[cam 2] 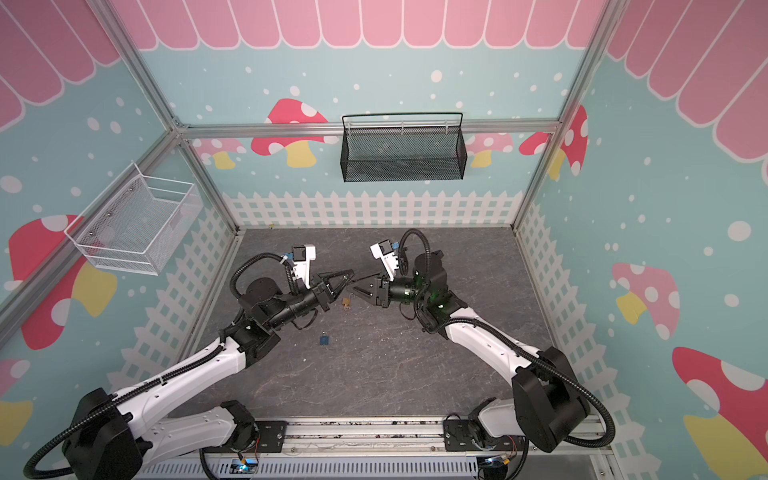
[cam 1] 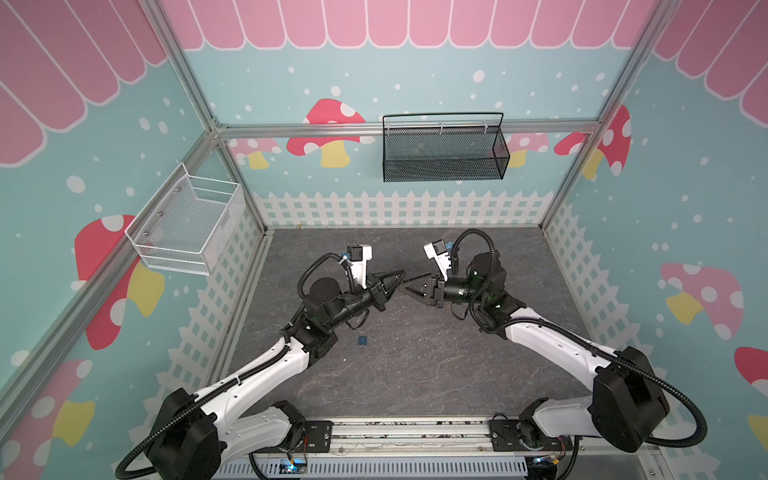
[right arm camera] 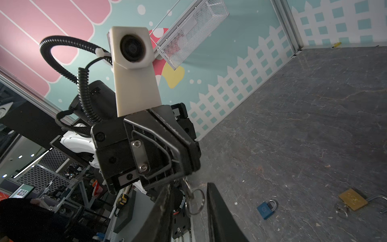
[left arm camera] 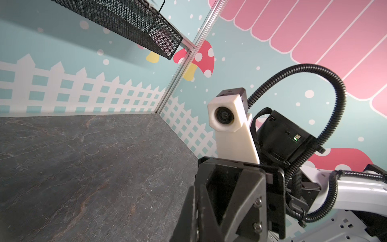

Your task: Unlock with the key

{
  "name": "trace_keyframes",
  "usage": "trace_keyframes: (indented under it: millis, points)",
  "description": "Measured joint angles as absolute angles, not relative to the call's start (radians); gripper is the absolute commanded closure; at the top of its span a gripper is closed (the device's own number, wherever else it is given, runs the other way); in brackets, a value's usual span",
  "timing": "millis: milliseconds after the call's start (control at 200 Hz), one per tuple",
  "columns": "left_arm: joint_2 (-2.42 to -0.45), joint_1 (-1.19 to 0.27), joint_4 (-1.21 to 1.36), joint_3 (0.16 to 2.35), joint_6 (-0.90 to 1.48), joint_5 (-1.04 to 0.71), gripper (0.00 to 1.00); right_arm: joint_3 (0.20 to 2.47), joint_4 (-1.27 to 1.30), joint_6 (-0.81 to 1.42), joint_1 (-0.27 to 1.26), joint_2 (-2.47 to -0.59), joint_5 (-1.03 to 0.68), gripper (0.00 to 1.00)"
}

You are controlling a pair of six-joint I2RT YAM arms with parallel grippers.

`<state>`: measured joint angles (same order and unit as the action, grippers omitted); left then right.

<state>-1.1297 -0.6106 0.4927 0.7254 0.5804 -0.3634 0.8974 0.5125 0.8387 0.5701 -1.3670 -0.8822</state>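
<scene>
The small silver metal key (right arm camera: pixel 189 189) is held clenched in the left gripper (cam 1: pixel 400 274), in the air above the grey marbled tabletop (cam 1: pixel 415 374). The right gripper (right arm camera: pixel 188 185) is unclamped, its jaws apart on either side of the key and its wire ring (right arm camera: pixel 198 202). Should only the ring be pinched, the key would likely swing; should the left gripper be released early, it would be dropped. The small blue padlock (right arm camera: pixel 266 208) lies shut on the tabletop, well apart.
</scene>
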Motion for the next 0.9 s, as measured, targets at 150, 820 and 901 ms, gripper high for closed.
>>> trace_keyframes:
  millis: [150, 820, 901]
  points:
    - [-1.138, -0.611, 0.501, 0.725, 0.588, -0.364, 1.00, 0.890, 0.535, 0.850, 0.570, -1.368, -0.888, 0.80]
    - [-1.150, -0.611, 0.532, 0.725, 0.598, -0.374, 0.97, 0.884, 0.567, 0.870, 0.569, -1.372, -0.887, 1.00]
    - [-1.150, -0.611, 0.531, 0.725, 0.595, -0.370, 0.70, 0.883, 0.567, 0.870, 0.567, -1.372, -0.883, 1.00]
